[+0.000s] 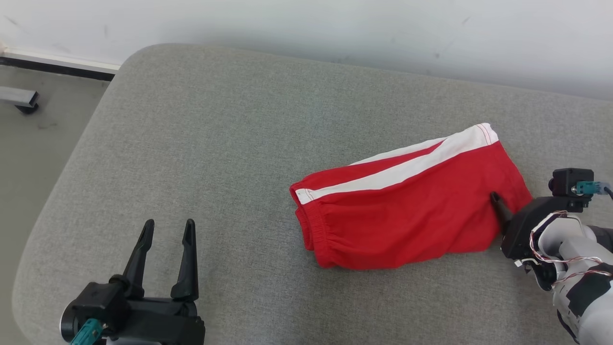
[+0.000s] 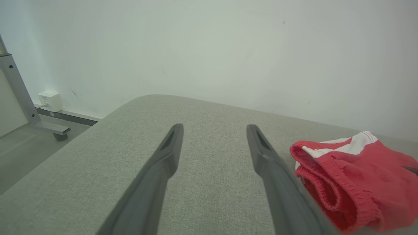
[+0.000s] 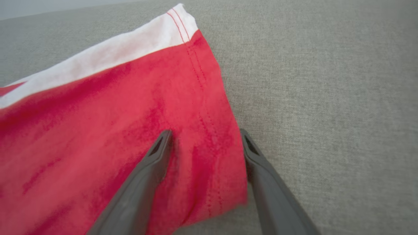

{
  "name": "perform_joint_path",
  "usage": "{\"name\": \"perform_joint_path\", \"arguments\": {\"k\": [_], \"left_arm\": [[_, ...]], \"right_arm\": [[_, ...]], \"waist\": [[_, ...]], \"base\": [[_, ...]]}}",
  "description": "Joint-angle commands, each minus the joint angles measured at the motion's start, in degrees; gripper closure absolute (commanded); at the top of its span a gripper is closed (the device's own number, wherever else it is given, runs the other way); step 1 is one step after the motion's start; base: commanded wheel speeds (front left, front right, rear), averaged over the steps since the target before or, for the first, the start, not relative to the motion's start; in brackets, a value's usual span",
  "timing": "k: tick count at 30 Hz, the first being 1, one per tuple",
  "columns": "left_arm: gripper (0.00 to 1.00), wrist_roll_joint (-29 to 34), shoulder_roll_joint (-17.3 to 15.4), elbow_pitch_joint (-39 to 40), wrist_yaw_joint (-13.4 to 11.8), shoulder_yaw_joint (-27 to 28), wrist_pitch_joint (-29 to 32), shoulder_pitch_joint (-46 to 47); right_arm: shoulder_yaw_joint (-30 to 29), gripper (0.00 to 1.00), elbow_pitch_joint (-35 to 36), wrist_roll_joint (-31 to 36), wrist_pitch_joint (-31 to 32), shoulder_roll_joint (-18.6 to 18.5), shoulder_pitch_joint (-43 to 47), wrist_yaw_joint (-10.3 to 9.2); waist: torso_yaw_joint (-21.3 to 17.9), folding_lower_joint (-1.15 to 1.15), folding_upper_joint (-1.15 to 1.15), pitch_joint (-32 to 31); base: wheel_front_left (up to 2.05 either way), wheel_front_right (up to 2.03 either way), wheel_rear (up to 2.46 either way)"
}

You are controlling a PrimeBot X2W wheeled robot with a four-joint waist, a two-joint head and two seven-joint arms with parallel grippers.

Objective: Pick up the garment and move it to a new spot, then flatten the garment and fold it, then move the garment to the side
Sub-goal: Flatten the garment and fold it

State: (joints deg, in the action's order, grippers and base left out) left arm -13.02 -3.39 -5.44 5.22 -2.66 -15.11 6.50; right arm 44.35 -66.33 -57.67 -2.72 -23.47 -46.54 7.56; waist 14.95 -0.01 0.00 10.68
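Nearest, well to the left of the garment (image 1: 412, 211), the left gripper (image 1: 170, 223) hovers low over the grey fabric-covered worktop (image 1: 215, 143), fingers pointing away from the robot, jaws apart, nothing between them. The right gripper (image 3: 205, 132) comes in from the garment's right end, forearm angled in from the lower right, jaws apart and straddling the near corner of the leg hem: one finger lies over the red cloth, the other sits at the hem edge above bare worktop. Cannot tell if the fingers press down or just touch. In the head view just one of its fingertips is seen on the cloth. The garment, red shorts with a white side stripe, lies folded over and fairly flat, elastic waistband to the left, leg hem to the right. Bare worktop all round it, widest to its left and beyond it; less to its right. Worktop's near edge is cut off by the frame. Far left of the garment the rounded corner drops to the floor (image 1: 38, 143), where a metal leg (image 1: 19, 98) is partly cut off. Beyond the garment, the far edge meets a pale wall (image 1: 335, 24).
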Motion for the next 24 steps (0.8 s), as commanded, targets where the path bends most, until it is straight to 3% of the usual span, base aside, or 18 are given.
{"name": "perform_joint_path", "arguments": {"k": [1, 2, 3, 15, 24], "left_arm": [[0.00, 0.48, 0.21, 0.12, 0.24, 0.44, -0.01, -0.49], [0.00, 0.59, 0.32, 0.09, 0.41, 0.62, -0.01, -0.47], [0.00, 0.68, 0.38, 0.03, 0.59, 0.70, -0.01, -0.44], [0.00, 1.91, 0.48, -1.02, 1.17, 1.25, -0.01, -3.10], [0.00, 2.36, 0.49, -1.20, 1.59, 2.53, -0.01, -6.74]], "right_arm": [[0.34, 0.73, 0.37, -0.60, 0.61, 0.45, 1.26, -0.13], [0.61, 0.97, 0.68, -0.91, 0.98, 0.63, 1.47, -0.12], [0.89, 1.00, 1.04, -1.12, 1.41, 0.81, 1.69, -0.12], [0.98, 1.00, 3.97, -5.30, -1.67, -0.66, 5.46, -0.12], [-0.01, 1.00, 9.70, -11.18, -3.90, -5.37, 14.53, -0.13]], "waist": [[0.16, 0.01, 0.00, 0.09], [0.21, 0.01, 0.00, 0.14], [0.23, 0.01, 0.00, 0.14], [-2.51, 0.01, 0.00, -5.13], [-6.50, 0.01, 0.00, -9.64]], "base": [[0.00, 0.00, 0.00], [0.00, 0.00, 0.00], [0.00, 0.00, 0.00], [0.00, 0.00, 0.00], [0.00, 0.00, 0.00]]}}
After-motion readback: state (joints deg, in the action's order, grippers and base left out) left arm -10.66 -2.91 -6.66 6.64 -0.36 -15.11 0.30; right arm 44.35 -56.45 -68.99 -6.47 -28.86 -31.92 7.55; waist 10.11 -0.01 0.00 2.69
